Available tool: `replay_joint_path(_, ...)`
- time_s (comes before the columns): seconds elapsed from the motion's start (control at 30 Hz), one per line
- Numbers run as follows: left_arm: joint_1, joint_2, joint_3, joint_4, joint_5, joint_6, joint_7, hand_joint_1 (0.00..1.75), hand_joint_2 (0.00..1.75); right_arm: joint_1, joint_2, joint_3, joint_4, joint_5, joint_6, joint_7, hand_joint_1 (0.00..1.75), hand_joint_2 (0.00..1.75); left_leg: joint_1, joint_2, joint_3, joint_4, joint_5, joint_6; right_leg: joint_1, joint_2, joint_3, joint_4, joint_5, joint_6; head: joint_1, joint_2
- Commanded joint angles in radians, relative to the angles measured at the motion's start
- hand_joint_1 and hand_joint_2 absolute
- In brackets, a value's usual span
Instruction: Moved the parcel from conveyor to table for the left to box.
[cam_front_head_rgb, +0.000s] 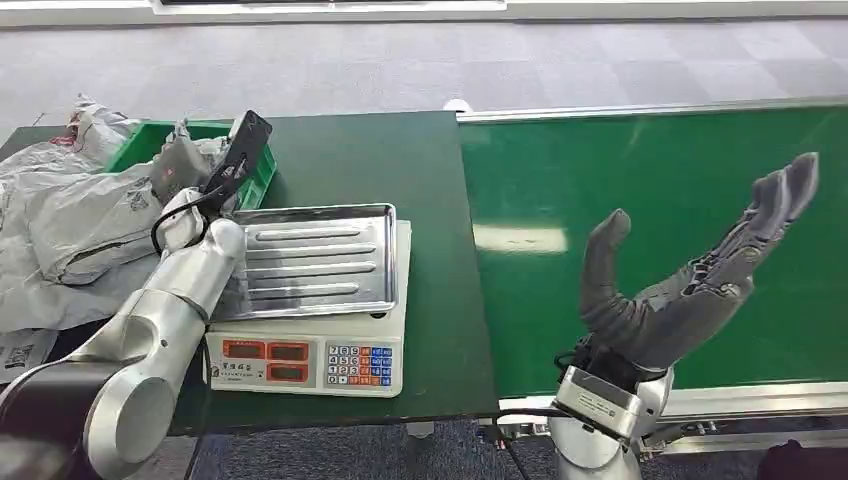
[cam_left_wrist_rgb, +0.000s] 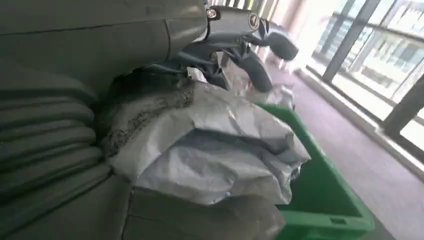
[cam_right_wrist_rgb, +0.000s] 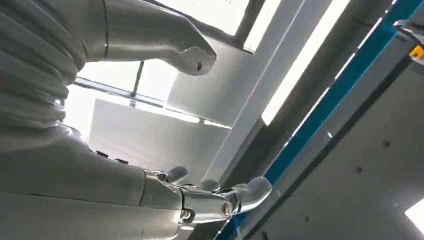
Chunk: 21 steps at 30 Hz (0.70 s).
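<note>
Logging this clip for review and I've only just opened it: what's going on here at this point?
The robot's left hand is over the green plastic bin at the far left of the dark green table, holding a crumpled grey plastic parcel bag. Its right hand is raised, open and empty above the green conveyor belt, which carries no parcel in view. The silver metal tray on the white weighing scale sits bare. More grey bags lie heaped left of the bin.
</note>
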Motion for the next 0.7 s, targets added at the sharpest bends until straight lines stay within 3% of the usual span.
replay_joint_path(0.03,-0.048,-0.069,0.356,0.047,0.257,-0.165,-0.201,0.00,0.00,0.095,0.055,0.009,0.010,0.001,-0.001,0.001,0.00,1.75,0.002,-0.003,0.002,-0.003,0.000,-0.003,0.001,-0.001,0.003,-0.003,0.000,0.001,0.000,0.000)
replay_joint_path(0.17,-0.068,-0.102,0.540,0.022,0.536,-0.506,-0.479,0.00,0.00,0.097,0.055,0.021,0.023,0.003,-0.001,0.001,0.00,1.75,0.001,-0.003,0.000,-0.001,0.000,-0.002,0.001,-0.001,0.001,-0.001,0.000,0.001,0.000,0.000)
replay_joint_path(0.27,-0.068,-0.119,0.570,-0.020,0.629,-0.635,-0.599,0.00,0.00,0.094,0.055,0.020,0.034,0.004,-0.001,0.001,0.00,1.75,0.001,-0.003,0.000,0.000,0.000,-0.002,0.001,-0.002,0.001,-0.001,0.000,0.001,0.000,0.000)
replay_joint_path(0.43,-0.048,-0.157,0.550,-0.131,0.779,-0.850,-0.675,0.00,0.00,0.080,0.055,0.012,0.051,0.005,-0.001,0.001,0.00,1.75,0.001,-0.002,0.001,-0.001,0.000,-0.002,0.000,-0.001,0.001,-0.001,0.000,0.000,0.000,0.000)
replay_joint_path(0.7,0.028,-0.195,0.461,-0.305,0.900,-0.967,-0.733,0.00,0.00,0.077,0.055,0.001,0.058,0.004,-0.001,0.001,0.00,1.75,0.001,-0.002,0.002,-0.003,0.000,-0.002,0.001,0.000,0.003,-0.003,0.000,0.001,0.000,0.000)
